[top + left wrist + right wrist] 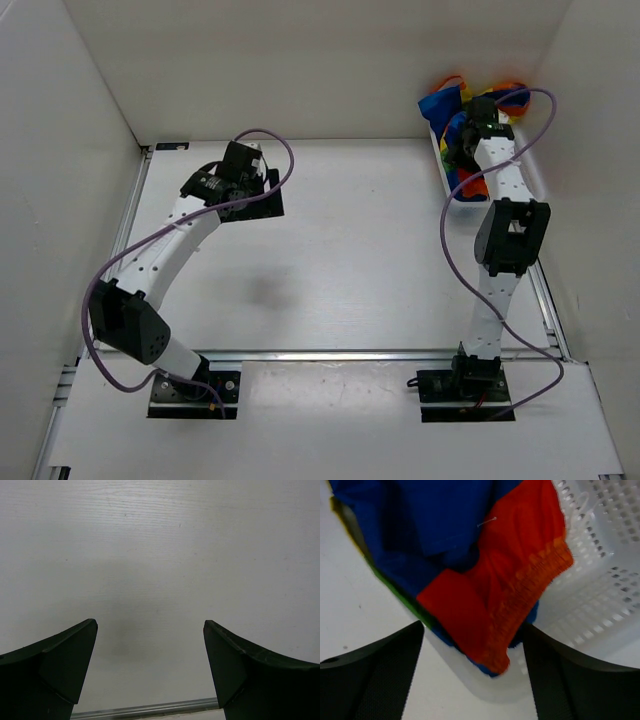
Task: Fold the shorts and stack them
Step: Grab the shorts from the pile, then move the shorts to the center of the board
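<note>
Right tool (472, 630) poised over the shorts (510, 590), which lie bunched in the white mesh basket (600, 555) at the far right of the tabletop (350, 250), partly over its rim. Its jaws stand apart, straddling a red-and-blue fold, apparently placed to pinch it. Left tool (150, 625), jaws wide, hovers above the tabletop at far left, likely ready to receive the cloth.

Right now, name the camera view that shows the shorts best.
Right wrist: the shorts fill the frame, blue and red cloth draped over the white basket. Top external shows them small, partly behind the right arm. Left wrist shows only the table.
</note>
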You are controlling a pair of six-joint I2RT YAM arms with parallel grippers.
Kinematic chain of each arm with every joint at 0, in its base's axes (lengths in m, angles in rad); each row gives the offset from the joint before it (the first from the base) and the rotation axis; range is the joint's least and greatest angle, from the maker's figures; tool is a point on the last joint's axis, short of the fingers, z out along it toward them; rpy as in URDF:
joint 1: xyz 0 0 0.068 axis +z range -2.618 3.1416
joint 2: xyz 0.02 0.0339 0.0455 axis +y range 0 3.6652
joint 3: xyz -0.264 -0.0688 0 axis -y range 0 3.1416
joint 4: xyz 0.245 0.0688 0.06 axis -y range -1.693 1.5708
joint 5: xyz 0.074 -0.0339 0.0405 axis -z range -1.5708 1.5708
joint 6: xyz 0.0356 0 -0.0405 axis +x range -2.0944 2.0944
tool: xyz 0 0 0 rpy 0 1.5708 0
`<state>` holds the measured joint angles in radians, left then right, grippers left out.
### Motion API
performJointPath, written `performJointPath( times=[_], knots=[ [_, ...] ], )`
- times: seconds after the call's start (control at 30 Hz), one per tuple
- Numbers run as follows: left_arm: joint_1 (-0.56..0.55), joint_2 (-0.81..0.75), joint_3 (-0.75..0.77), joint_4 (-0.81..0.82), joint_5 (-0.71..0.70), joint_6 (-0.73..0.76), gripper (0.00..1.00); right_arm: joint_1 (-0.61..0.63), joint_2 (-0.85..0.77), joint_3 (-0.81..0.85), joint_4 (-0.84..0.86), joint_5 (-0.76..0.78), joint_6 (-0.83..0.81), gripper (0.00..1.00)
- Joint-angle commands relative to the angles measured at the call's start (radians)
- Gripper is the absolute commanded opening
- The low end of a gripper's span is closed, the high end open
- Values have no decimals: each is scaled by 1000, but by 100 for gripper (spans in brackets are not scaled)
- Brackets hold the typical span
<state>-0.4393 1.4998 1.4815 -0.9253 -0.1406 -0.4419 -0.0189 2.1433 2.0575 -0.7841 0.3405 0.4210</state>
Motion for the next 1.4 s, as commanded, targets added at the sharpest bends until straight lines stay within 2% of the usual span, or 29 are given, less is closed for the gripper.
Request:
performJointPath(
  times=[0.0,0.03,0.07,0.13,0.17,0.3,0.37,0.4,0.47,0.57,0.6,0.67,0.77,0.87,0.9,0.93,1.0,1.03,1.07,1.13,1.17,1.27,1.33,1.37],
  knots=[
    [8,5,57,-21,30,2,99,-49,70,124,-27,-110,-5,63],
    [8,5,66,-21,30,2,99,-59,93,133,-5,-132,-5,55],
    [8,5,66,-21,13,2,99,-59,93,145,-4,-132,4,26],
    [8,5,77,-30,-8,-8,99,-59,78,145,-4,-132,18,3],
    [8,5,77,-30,-8,-8,99,-59,57,145,6,-114,27,0],
    [30,5,88,-40,-7,-8,99,-41,-124,89,75,-81,-4,0],
    [52,19,88,-40,2,-18,99,-9,-235,111,107,-109,-85,0],
    [68,63,98,-67,63,-18,99,6,-294,128,108,-126,-114,0],
    [94,109,125,-102,96,-18,99,69,-342,186,108,-225,-206,0],
    [135,122,134,-102,96,-27,99,167,-408,298,85,-331,-252,0],
    [151,108,144,-102,108,-27,99,190,-437,312,71,-463,-275,0],
    [192,73,158,-116,147,-27,99,276,-468,313,53,-559,-294,0],
    [290,25,180,-139,157,-38,99,425,-549,141,52,-625,-294,0],
    [410,-15,189,-158,194,-38,99,600,-637,-76,112,-615,-255,0],
    [472,-41,189,-158,203,-47,99,728,-666,-313,176,-556,-213,0],
    [488,-53,178,-158,214,-47,99,764,-666,-382,190,-546,-185,0],
    [498,-75,178,-147,233,-29,99,862,-611,-494,200,-589,-163,12],
    [508,-75,178,-147,242,-14,99,896,-581,-494,131,-569,-163,23],
    [508,-75,178,-147,252,21,96,927,-524,-494,93,-501,-163,44],
    [498,-75,189,-162,266,52,96,990,-508,-461,27,-407,-153,66],
    [482,-75,189,-171,266,52,96,990,-522,-461,26,-379,-153,84],
    [418,-75,155,-172,285,101,96,892,-620,-461,26,-313,-117,89],
    [358,-75,105,-172,294,123,96,814,-716,-494,26,-287,-84,86],
    [334,-75,79,-172,303,123,96,730,-747,-516,26,-275,-50,83]
  ],
)
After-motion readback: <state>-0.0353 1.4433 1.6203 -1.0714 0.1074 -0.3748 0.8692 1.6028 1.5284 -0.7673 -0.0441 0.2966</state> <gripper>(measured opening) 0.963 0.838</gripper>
